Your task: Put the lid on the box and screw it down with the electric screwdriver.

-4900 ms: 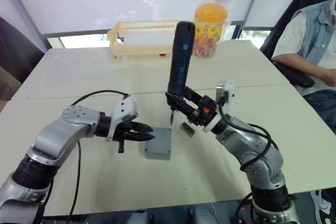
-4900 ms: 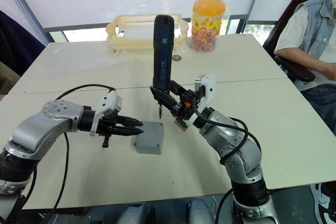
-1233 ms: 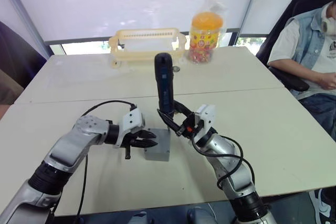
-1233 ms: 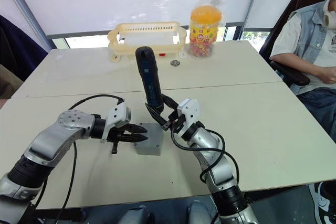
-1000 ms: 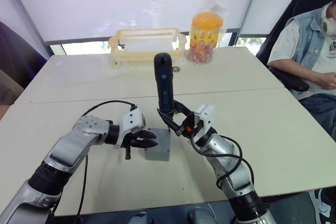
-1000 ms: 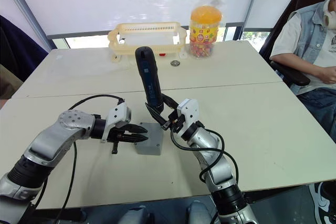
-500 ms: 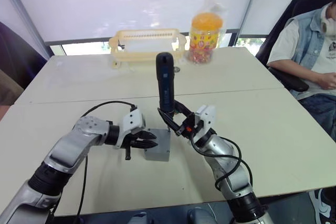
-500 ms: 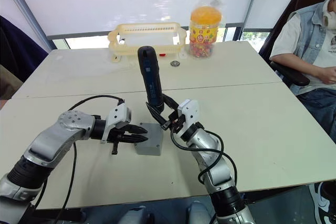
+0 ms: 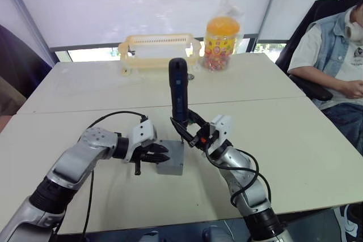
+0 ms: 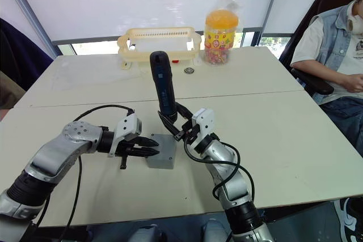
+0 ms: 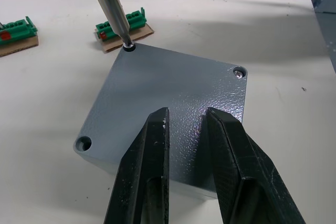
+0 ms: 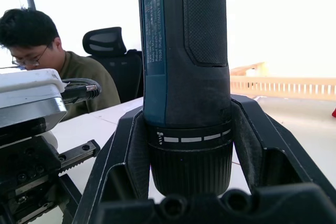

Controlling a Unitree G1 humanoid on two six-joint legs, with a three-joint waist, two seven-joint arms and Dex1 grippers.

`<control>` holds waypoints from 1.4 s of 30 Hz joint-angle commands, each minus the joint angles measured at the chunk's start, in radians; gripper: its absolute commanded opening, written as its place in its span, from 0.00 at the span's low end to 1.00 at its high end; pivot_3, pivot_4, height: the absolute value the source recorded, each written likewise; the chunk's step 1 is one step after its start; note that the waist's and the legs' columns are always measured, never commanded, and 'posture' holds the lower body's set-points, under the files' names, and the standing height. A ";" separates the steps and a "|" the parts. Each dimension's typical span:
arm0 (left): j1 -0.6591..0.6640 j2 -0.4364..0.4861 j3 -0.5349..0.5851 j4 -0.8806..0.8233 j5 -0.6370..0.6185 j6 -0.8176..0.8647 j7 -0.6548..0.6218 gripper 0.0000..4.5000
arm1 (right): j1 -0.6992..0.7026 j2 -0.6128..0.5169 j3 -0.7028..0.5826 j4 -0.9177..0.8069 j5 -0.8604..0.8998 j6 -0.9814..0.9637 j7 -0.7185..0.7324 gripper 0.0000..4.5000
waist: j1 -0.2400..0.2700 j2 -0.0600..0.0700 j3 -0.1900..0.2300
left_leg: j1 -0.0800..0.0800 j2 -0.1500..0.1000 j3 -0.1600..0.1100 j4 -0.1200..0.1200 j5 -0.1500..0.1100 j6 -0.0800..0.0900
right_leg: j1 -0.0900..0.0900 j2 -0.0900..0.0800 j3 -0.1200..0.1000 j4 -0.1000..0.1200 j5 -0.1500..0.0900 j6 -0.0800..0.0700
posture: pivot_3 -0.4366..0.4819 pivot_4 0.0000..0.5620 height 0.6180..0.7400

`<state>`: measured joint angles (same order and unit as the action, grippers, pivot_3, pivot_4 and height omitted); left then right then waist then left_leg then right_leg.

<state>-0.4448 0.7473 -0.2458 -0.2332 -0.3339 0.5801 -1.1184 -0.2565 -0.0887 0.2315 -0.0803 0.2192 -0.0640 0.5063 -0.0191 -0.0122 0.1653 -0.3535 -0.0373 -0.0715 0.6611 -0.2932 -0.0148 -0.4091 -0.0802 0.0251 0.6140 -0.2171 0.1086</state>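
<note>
Table [image 9: 295,140] — lid [image 11: 173,114] on box; right gripper [image 10: 180,127] clamps screwdriver [image 10: 162,92], left gripper [image 11: 186,129] slightly parted, empty.

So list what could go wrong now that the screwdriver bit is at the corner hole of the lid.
1. The screwdriver stands tall and slightly tilted in the right gripper; its bit could skip out of the corner hole.
2. The left gripper has its fingertips resting on the lid, not clamping it, so the box might twist or slide under torque.
3. A green connector block lies close to that corner and could get knocked.
</note>
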 commanded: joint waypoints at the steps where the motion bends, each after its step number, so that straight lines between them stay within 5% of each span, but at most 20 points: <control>1: 0.002 0.015 -0.006 0.002 0.018 0.006 -0.003 0.24 | 0.035 -0.004 0.012 0.091 -0.015 0.052 0.007 0.40 | 0.000 0.000 0.000 | 0.000 0.000 0.000 0.000 0.000 0.000 | 0.000 0.000 0.000 0.000 0.000 0.000 | 0.48 0.27 1.00; 42: 0.020 0.044 0.011 -0.013 0.018 0.006 0.004 0.24 | 0.077 0.012 0.023 0.200 -0.009 -0.029 0.039 0.40 | 0.000 -0.001 -0.002 | 0.009 0.000 -0.003 -0.014 0.000 0.000 | 0.003 -0.001 -0.001 -0.001 -0.007 -0.003 | 0.48 0.27 1.00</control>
<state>-0.4357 0.7765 -0.2407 -0.2404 -0.3271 0.5795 -1.1129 -0.2457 -0.0582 0.2302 -0.0076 0.2551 -0.1494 0.5378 -0.0196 -0.0136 0.1637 -0.3437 -0.0369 -0.0744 0.6473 -0.2932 -0.0149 -0.4054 -0.0808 0.0237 0.6127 -0.2242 0.1062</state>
